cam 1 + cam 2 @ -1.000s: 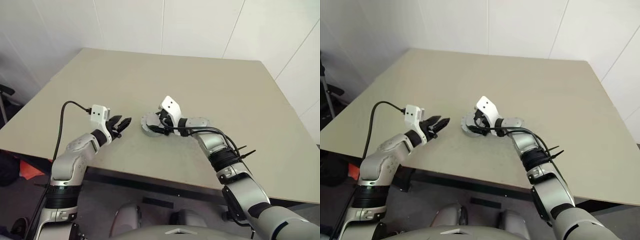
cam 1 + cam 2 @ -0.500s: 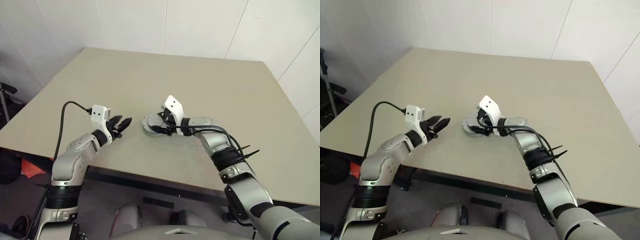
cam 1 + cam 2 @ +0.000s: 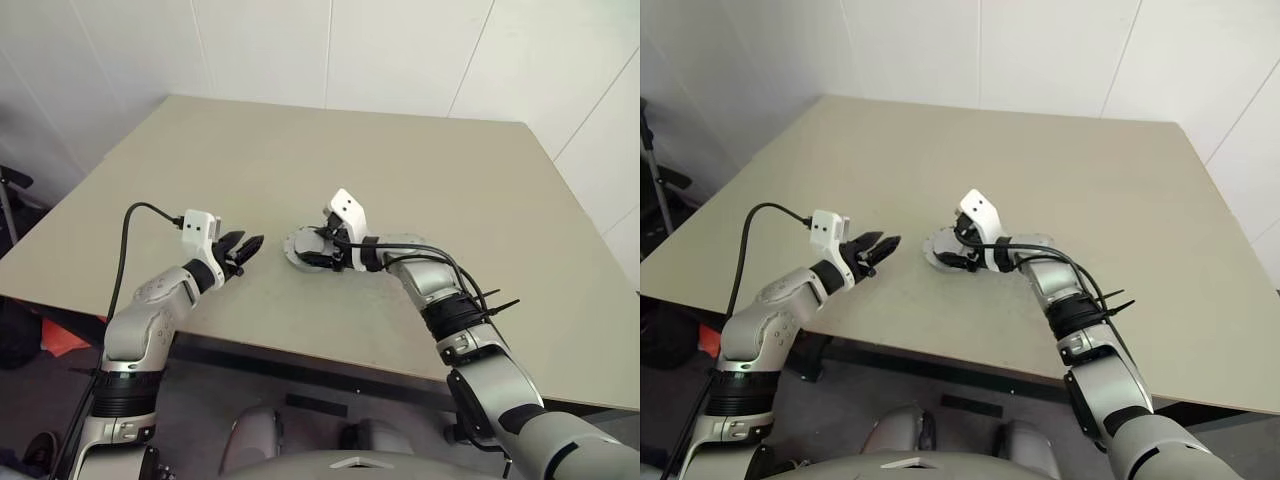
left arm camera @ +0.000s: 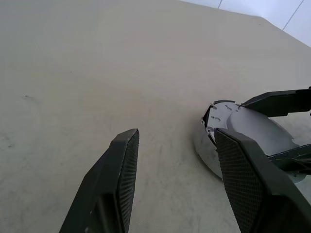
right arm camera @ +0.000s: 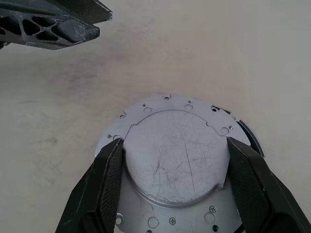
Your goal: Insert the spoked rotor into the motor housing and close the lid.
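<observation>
Right wrist view shows the right end effector [image 5: 170, 187] straddling the lid [image 5: 176, 155] on the tabletop [image 5: 252, 63] — fingers flanking its rim, likely to seat it — while the left end effector [image 3: 243, 250] hovers released beside the lid.

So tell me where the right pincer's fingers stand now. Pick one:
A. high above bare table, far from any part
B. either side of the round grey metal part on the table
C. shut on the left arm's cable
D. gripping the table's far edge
B: in the right wrist view the right pincer has one black finger on each side of the raised disc of the grey metal part, which lies on the table.
</observation>
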Robot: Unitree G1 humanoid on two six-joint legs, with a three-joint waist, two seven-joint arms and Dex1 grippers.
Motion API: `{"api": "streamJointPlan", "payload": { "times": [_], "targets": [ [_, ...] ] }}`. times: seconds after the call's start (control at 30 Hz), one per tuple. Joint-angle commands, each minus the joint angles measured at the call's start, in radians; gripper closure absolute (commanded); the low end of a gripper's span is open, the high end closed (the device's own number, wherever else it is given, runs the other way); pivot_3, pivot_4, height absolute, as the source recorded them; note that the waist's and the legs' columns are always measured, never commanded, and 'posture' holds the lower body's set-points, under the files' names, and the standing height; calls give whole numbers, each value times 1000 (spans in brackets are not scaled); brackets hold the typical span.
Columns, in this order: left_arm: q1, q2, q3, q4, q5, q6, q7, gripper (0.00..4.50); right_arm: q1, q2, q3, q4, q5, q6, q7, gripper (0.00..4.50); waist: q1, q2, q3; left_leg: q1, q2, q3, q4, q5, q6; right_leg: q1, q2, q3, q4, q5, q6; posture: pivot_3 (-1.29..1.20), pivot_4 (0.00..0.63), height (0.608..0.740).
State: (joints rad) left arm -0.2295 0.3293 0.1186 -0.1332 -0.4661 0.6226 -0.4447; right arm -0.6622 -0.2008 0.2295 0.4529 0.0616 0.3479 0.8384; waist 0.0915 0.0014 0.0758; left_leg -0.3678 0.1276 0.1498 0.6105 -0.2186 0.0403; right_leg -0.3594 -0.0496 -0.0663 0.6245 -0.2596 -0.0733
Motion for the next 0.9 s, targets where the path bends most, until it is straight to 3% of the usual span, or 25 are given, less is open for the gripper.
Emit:
{"api": "streamJointPlan", "payload": {
  "times": [0.03,0.4,0.9],
  "targets": [
    [-4,2,2,-41,-6,-6,-3,1900,-11,17,-13,21,-16,-55,-59,1316,0,0,0,0,0,0,0,0,0,0,0,0,0,0,0,0,0,740],
    [0,-1,0,-40,-6,-8,-2,1900,0,0,5,17,-12,-70,-19,1316,-5,0,0,1,0,0,0,1,-1,0,0,0,1,1,0,0,0,740],
    [5,4,9,-39,-6,-8,1,1900,-31,9,5,138,-45,-84,-82,1316,-12,0,0,9,1,0,0,0,0,7,0,0,1,1,0,0,0,740]
  ]
}}
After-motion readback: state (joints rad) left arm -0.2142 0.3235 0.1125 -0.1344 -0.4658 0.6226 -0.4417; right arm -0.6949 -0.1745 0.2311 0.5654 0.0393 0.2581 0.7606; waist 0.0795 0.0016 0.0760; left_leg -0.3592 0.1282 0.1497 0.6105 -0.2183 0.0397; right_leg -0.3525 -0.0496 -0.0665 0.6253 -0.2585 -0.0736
